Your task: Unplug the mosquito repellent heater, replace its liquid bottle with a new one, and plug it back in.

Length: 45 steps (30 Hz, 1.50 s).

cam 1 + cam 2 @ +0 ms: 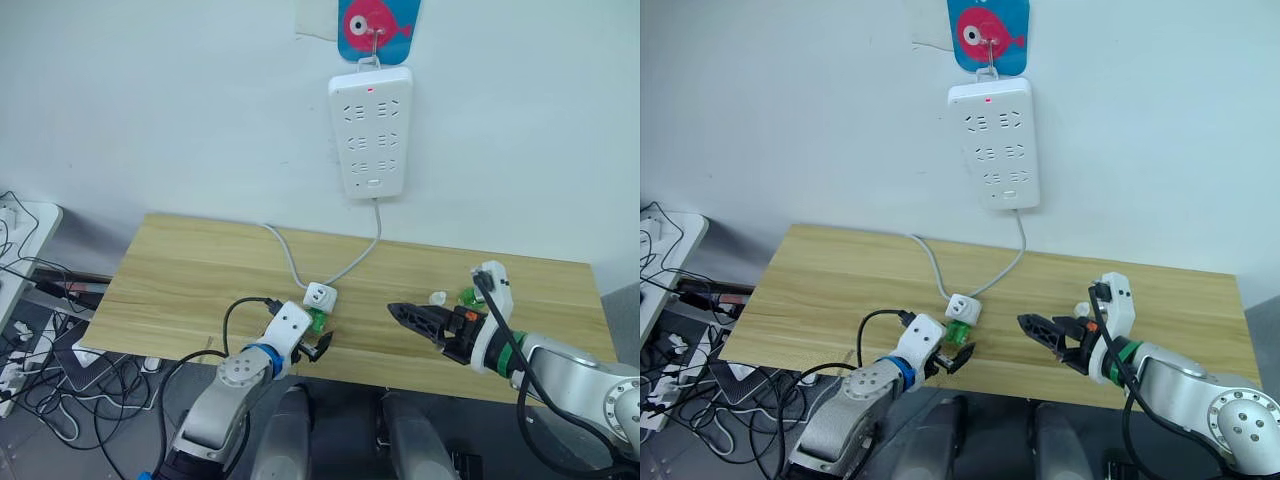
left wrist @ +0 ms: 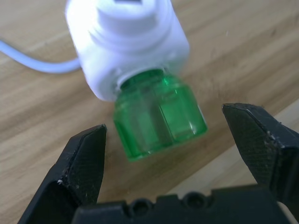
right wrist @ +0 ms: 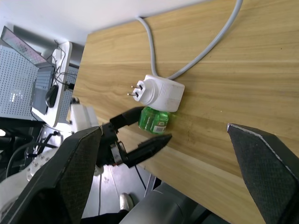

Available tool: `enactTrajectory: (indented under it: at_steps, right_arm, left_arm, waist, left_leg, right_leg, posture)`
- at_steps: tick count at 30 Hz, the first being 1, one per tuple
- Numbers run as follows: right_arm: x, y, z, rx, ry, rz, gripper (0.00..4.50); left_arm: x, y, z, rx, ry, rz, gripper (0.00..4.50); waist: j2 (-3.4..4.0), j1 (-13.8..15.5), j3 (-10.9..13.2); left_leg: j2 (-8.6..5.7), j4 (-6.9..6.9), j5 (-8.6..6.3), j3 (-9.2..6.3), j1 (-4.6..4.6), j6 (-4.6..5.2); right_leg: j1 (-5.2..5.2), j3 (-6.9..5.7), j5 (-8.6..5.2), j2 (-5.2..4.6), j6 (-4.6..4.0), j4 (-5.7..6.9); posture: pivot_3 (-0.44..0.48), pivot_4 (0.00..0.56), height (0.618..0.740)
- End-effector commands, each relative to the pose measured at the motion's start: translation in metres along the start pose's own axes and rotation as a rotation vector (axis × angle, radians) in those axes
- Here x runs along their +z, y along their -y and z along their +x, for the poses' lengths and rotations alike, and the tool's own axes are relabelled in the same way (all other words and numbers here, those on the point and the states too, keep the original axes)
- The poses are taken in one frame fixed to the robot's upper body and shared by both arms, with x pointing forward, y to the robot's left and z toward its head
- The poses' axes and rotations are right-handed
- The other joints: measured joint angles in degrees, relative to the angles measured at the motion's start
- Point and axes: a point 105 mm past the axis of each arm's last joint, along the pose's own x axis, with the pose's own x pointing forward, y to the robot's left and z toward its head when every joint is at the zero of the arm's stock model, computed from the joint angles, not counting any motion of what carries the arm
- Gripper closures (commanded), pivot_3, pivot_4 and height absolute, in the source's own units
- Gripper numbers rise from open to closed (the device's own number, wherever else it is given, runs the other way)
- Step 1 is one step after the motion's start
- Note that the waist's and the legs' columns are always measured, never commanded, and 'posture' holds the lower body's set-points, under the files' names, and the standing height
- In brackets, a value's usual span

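Note:
The mosquito repellent heater (image 1: 319,296) lies unplugged on the wooden table (image 1: 180,290), its prongs (image 3: 135,89) bare. A green liquid bottle (image 2: 159,114) is still fitted in it. My left gripper (image 1: 322,345) is open, with one finger on each side of that bottle and a gap on both sides. To the right, my right gripper (image 1: 395,310) is open well above the table, pointing at the heater from a short distance. Another green bottle (image 1: 467,296) sits partly hidden behind my right wrist, with a small white cap (image 1: 437,298) beside it.
A long white power strip (image 1: 371,130) with a red light hangs on the wall under a fish-shaped hook. Its grey cable (image 1: 360,255) drops to the table and curls behind the heater. Tangled cables (image 1: 40,370) lie on the floor to the left of the table.

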Motion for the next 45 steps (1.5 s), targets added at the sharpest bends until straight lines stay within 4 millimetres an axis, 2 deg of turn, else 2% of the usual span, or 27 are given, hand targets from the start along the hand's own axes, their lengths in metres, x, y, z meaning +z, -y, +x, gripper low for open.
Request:
enactTrajectory:
  at_steps: [1,5,8,12,14,17,19,21,23,26,33,39,45]
  right_arm:
    - [0.003,-0.009,-0.001,0.027,0.024,-0.006,0.00]
    - [0.004,-0.010,0.000,0.029,0.031,0.000,0.00]
    - [0.004,-0.011,0.001,0.030,0.034,0.000,0.00]
    - [0.006,-0.011,0.001,0.031,0.041,0.000,0.00]
    - [0.007,-0.010,0.001,0.028,0.045,0.001,0.00]
    - [0.008,-0.007,0.001,0.023,0.058,0.010,0.00]
    - [0.009,-0.007,-0.001,0.024,0.075,0.015,0.00]
    - [0.014,-0.008,-0.004,0.031,0.118,0.010,0.00]
    - [0.019,-0.007,-0.009,0.024,0.171,-0.039,0.00]
    - [0.015,-0.007,-0.018,0.012,0.208,-0.075,0.00]
    - [0.014,-0.029,-0.026,0.091,0.281,-0.002,0.00]
    - [0.014,-0.029,-0.025,0.122,0.288,0.057,0.00]
    - [0.022,-0.046,-0.020,0.248,0.299,0.213,0.00]
  left_arm:
    - [0.004,-0.001,0.005,0.031,0.025,0.041,0.04]
    - [0.005,0.001,0.008,0.045,0.040,0.050,0.04]
    - [0.005,0.003,0.008,0.050,0.047,0.050,0.58]
    - [0.004,0.005,0.006,0.047,0.050,0.048,1.86]
    - [0.004,0.004,0.005,0.042,0.053,0.048,2.20]
    - [0.012,0.001,0.003,0.031,0.088,0.040,2.20]
    - [0.026,0.004,0.001,-0.021,0.156,0.013,2.20]
    - [0.049,0.012,-0.006,-0.140,0.267,-0.061,2.20]
    - [0.064,0.016,-0.015,-0.257,0.330,-0.089,2.20]
    - [0.088,0.026,-0.042,-0.566,0.398,-0.378,2.20]
    - [0.113,0.024,-0.071,-0.976,0.250,-0.663,2.20]
    - [0.135,0.027,-0.090,-1.217,0.126,-0.733,2.20]
    - [0.140,0.031,-0.095,-1.299,0.057,-0.709,2.20]
  waist:
    - [0.00,0.0,0.0]
    - [0.00,0.0,0.0]
    - [0.00,-0.1,0.0]
    - [0.00,-0.1,0.0]
    - [0.00,-0.1,0.0]
    - [0.00,-0.1,0.0]
    - [0.00,-0.1,0.0]
    - [0.00,-0.1,0.0]
    - [0.00,0.0,0.0]
    - [0.01,0.0,0.0]
    - [0.09,-1.3,-0.1]
    - [0.07,-1.7,-0.2]
    - [0.07,-2.1,-0.2]
  left_leg:
    - [0.00,0.00,0.00,0.00,0.00,0.00]
    - [0.00,0.00,0.00,0.01,0.00,0.00]
    - [0.00,0.00,0.00,0.00,0.00,0.00]
    - [0.00,0.00,0.00,0.00,0.00,0.00]
    - [0.00,0.00,0.00,-0.01,0.00,0.00]
    - [0.00,0.01,0.00,0.00,0.00,0.00]
    - [0.00,0.01,0.00,-0.01,0.00,0.00]
    - [0.00,0.01,0.00,-0.02,-0.01,0.00]
    - [0.00,0.02,0.00,-0.01,-0.02,0.00]
    - [-0.05,0.02,0.00,-0.02,-0.02,-0.01]
    - [0.02,0.10,0.02,-0.04,0.05,-0.02]
    - [-0.06,0.10,0.02,0.00,0.04,-0.02]
    - [-0.01,0.09,0.02,0.01,0.07,-0.03]
  right_leg:
    - [0.00,0.00,0.00,0.00,0.00,0.00]
    - [0.00,0.00,0.00,0.00,0.00,-0.01]
    - [0.00,0.00,0.00,0.00,0.00,0.00]
    - [0.00,0.00,0.00,0.00,0.00,0.00]
    - [0.00,-0.01,0.00,0.00,0.00,0.00]
    - [0.01,-0.01,0.00,0.00,0.00,0.00]
    - [0.01,-0.03,0.00,0.00,0.00,0.00]
    - [0.01,-0.04,0.00,0.00,-0.01,0.00]
    - [0.00,-0.07,0.01,0.00,-0.01,0.01]
    - [0.00,-0.15,0.00,0.00,-0.01,0.02]
    - [0.04,-0.23,0.00,0.23,0.00,0.12]
    - [0.05,-0.23,0.00,0.27,0.00,0.11]
    - [0.03,-0.19,0.01,0.28,-0.02,0.16]
  posture:
    - [0.146,0.308,0.740]
    - [0.146,0.308,0.740]
    - [0.140,0.304,0.740]
    - [0.140,0.304,0.740]
    - [0.142,0.301,0.740]
    - [0.147,0.293,0.740]
    - [0.149,0.291,0.740]
    - [0.155,0.286,0.740]
    - [0.159,0.285,0.740]
    - [0.157,0.282,0.740]
    - [0.127,0.276,0.740]
    - [0.114,0.273,0.740]
    - [0.095,0.282,0.740]
